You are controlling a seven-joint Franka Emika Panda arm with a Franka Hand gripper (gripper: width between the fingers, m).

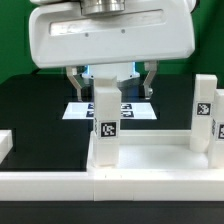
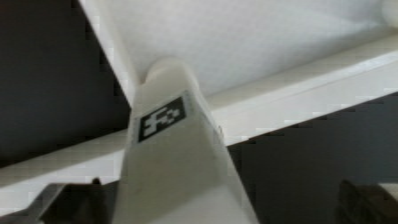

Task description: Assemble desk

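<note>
The white desk top (image 1: 155,150) lies on the black table, rim up. One white leg (image 1: 106,120) with a square tag stands upright at its corner on the exterior view's left. A second tagged leg (image 1: 205,112) stands at the corner on the exterior view's right. My gripper (image 1: 111,82) is open just above the first leg, one finger on each side of its top and neither touching it. In the wrist view the leg (image 2: 175,140) rises between my dark fingers (image 2: 71,203), with the desk top (image 2: 267,40) and its rim (image 2: 302,95) below.
The marker board (image 1: 85,110) lies flat on the table behind the leg. A long white rail (image 1: 100,188) runs along the front. A small white block (image 1: 5,146) sits at the exterior view's left edge.
</note>
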